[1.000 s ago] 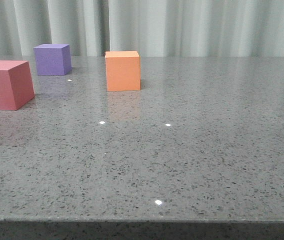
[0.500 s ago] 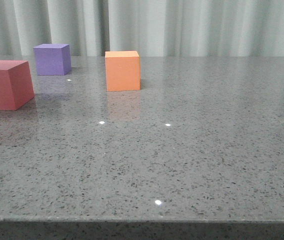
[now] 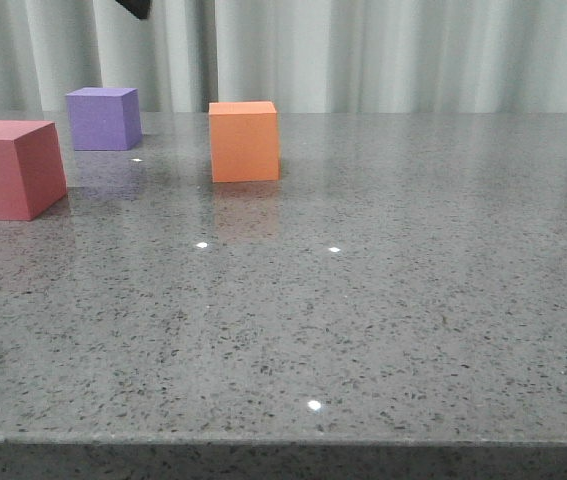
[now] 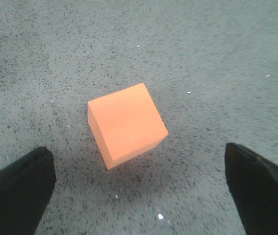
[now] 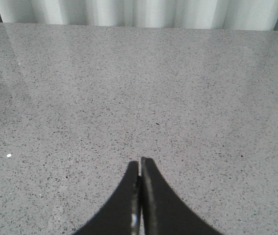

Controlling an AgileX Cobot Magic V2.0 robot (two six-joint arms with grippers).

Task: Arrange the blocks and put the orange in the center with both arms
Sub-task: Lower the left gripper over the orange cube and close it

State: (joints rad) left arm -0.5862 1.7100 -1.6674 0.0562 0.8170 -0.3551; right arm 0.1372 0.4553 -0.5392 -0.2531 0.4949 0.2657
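Left wrist view: left hand (image 4: 139,196) spread wide above orange cube (image 4: 127,124).

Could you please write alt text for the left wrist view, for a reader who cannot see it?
An orange cube sits alone on a grey speckled table, seen from above and turned at an angle. The left gripper is open above it, its two dark fingertips spread wide on either side and touching nothing.
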